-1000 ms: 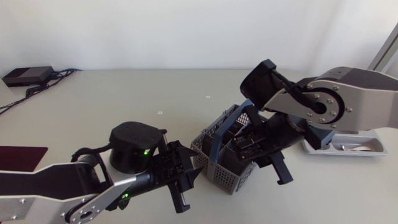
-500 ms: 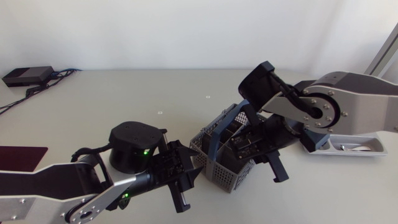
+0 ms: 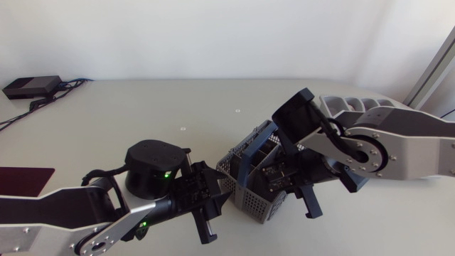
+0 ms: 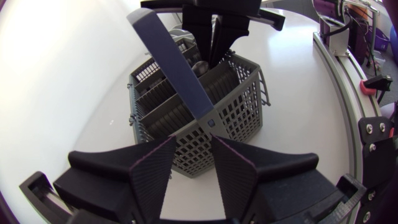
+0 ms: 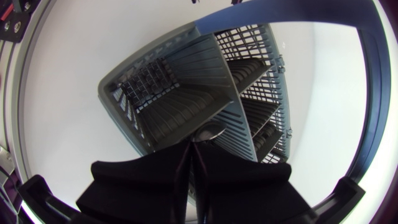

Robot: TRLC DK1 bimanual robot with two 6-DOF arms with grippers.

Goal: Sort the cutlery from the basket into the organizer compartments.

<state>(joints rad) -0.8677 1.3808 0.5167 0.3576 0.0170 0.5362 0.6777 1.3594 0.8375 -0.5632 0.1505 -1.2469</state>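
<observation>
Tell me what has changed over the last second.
The right arm swung in over the table toward the basket and now hides the front part of the organizer, leaving its back compartments in view. The right gripper stayed down inside the basket, shifting only slightly. The basket, the left arm and the open left gripper at its corner kept their places. Nothing visibly taken or let go.
</observation>
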